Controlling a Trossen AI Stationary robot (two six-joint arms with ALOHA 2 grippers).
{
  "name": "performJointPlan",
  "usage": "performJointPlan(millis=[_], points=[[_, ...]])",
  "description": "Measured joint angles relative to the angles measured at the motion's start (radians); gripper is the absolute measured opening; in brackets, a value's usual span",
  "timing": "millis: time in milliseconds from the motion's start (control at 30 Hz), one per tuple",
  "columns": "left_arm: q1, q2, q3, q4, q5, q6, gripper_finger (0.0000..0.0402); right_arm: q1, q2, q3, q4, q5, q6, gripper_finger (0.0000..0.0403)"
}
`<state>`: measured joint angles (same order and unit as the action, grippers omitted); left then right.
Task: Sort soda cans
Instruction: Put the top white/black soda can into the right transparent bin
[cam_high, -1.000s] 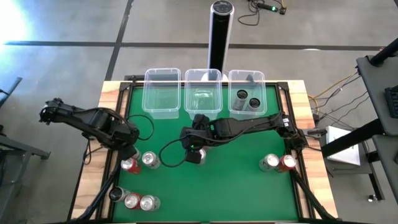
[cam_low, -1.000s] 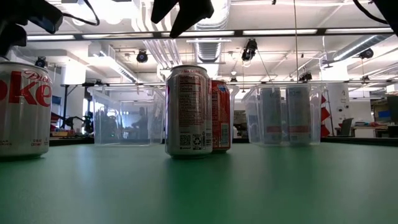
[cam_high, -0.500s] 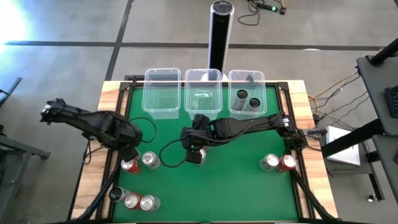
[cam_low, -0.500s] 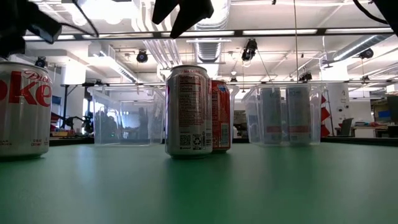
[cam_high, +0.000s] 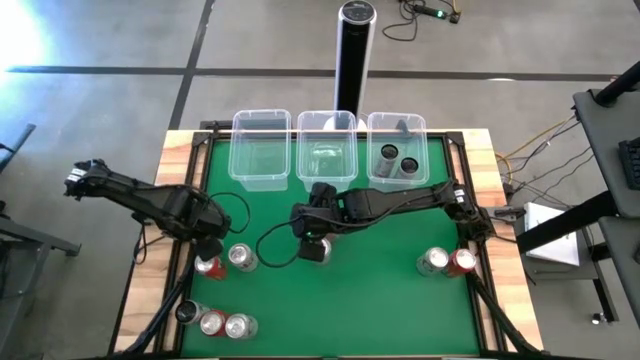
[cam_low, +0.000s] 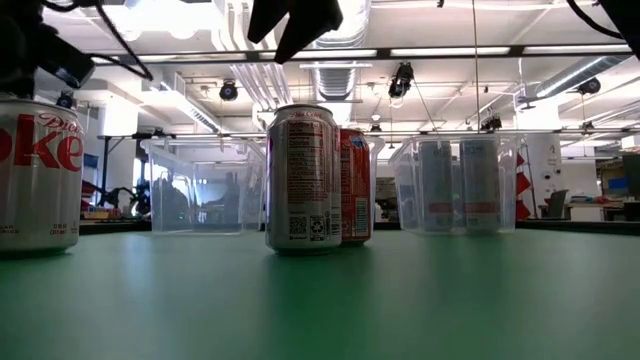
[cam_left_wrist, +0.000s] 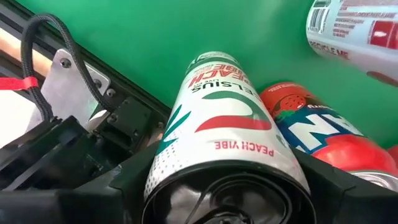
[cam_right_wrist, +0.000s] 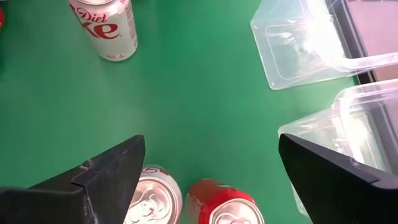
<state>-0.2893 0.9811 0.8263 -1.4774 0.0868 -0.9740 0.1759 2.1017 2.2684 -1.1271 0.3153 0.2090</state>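
On the green tabletop (cam_high: 380, 300), seen from above, the left gripper (cam_high: 209, 248) sits at about 9 o'clock, low over the pair of cans near the left edge. Its wrist view shows a white can with a green and red swirl and "PEACH VIBE" lettering (cam_left_wrist: 225, 134) lying between its two dark fingers (cam_left_wrist: 74, 193), which press against the can's sides, so this gripper is pinching that can. Just beside it in the same view is a red can (cam_left_wrist: 323, 140), and a silver can with red print (cam_left_wrist: 360, 28) stands a little farther off. From above, a red can (cam_high: 207, 266) and a silver-topped can (cam_high: 241, 257) stand side by side by this gripper, and at 7 o'clock three more cans (cam_high: 213, 322) cluster near the front left corner. At the centre the right gripper (cam_high: 312, 232) hangs over a can (cam_high: 318, 250); its fingers (cam_right_wrist: 106, 171) are spread wide, with a silver-topped can (cam_right_wrist: 151, 200) and a red can (cam_right_wrist: 225, 205) touching each other between them. At 12 o'clock three clear tubs (cam_high: 262, 148) line the far edge, and the right-hand tub (cam_high: 396, 150) holds two dark cans (cam_high: 398, 160). At 4 o'clock a silver can (cam_high: 433, 262) and a red can (cam_high: 461, 262) stand touching.
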Motion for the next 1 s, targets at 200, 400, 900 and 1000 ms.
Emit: performJointPlan(millis=[200, 400, 900, 1000], points=[[0.000, 0.000, 0.145, -0.011, -0.003, 0.001, 0.0231, 0.000, -0.041, 0.004, -0.007, 0.000, -0.042, 0.0365], [0.023, 0.010, 0.411, -0.008, -0.123, 0.003, 0.0231, -0.011, -0.133, 0.008, 0.009, 0.032, -0.083, 0.0365], [0.234, 0.354, 0.886, 0.081, -0.341, 0.310, 0.0231, -0.018, -0.265, 0.005, -0.148, 0.237, -0.123, 0.0365], [0.295, 0.444, 0.990, 0.141, -0.295, 0.411, 0.0231, -0.014, -0.281, -0.006, -0.162, 0.239, -0.111, 0.0365]])
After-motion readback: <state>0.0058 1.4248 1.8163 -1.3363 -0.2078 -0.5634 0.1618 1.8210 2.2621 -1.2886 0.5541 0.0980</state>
